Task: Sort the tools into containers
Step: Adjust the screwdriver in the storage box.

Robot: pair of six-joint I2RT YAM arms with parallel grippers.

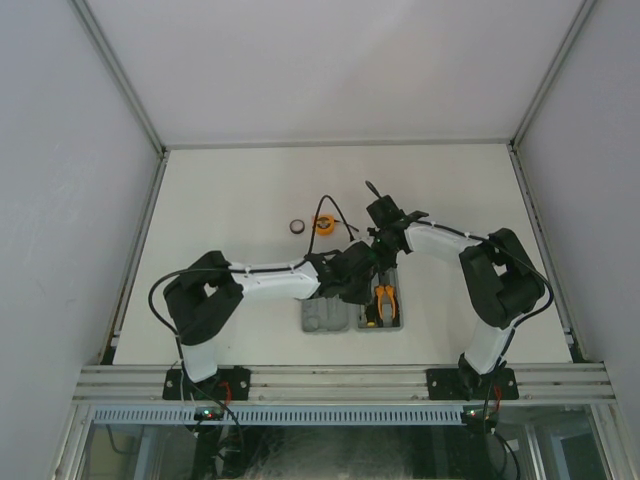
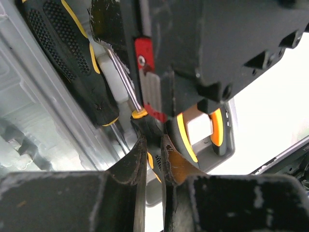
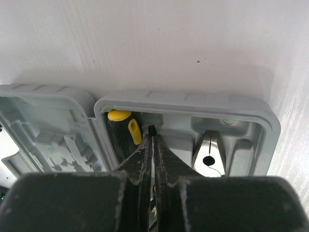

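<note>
**Overhead, two robot arms crowd one open tool case**

Both arms reach in over the flat grey plastic tool case (image 1: 325, 318). It lies open on the white desk (image 1: 230, 190) just ahead of their bases, its two hinged halves side by side with the moulded recesses facing up.

The left end effector (image 2: 153, 140) is nearly closed over a black-and-yellow handled screwdriver (image 2: 126, 84), fingertips by the handle. The bare metal shaft slants up toward the right arm's black housing, above the case's right half.

The right end effector (image 3: 153, 139) is closed and hangs over that same half. A small black tip shows between its fingertips (image 3: 145, 154), and whether it pinches anything cannot be told from these views.

Beneath it, a second black-and-yellow screwdriver (image 3: 120, 129) lies in a recess along the left wall of the right half. The orange-and-black handled pliers (image 3: 210, 151) rest in the recess beside it, metal jaws showing.

Farther back on the desk, well apart from the case, the round orange tape measure (image 1: 324, 225) sits just beside the small black ring (image 1: 296, 227), with the ring to its left.
</note>
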